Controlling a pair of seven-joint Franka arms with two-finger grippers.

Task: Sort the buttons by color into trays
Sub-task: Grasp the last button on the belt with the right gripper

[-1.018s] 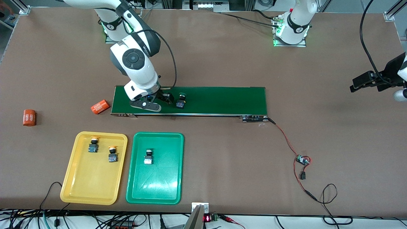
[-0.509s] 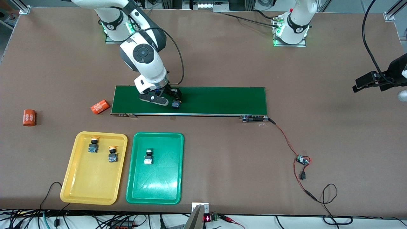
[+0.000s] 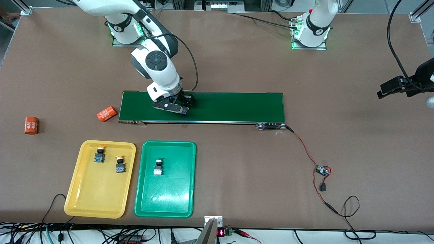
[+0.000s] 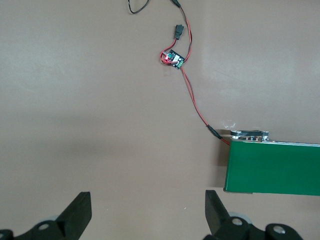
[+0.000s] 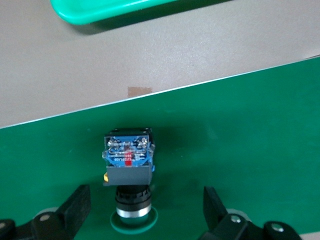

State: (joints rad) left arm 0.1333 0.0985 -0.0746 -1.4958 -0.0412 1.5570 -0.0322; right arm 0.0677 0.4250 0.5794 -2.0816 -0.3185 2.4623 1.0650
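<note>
Right tool [image 5: 142,210] spread wide astride green button [image 5: 128,167] on conveyor belt [image 3: 230,105]. Left tool [image 4: 147,210] apart, waiting over bare table [image 4: 100,100]. Orange cylinders [image 3: 31,125] printed "4680".

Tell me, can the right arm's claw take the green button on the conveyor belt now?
Probably yes: the right claw is open over the conveyor belt, the green button lies between its fingers, nothing blocks it.

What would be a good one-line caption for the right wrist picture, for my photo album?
Open right gripper straddles a green button lying on the conveyor belt.
</note>
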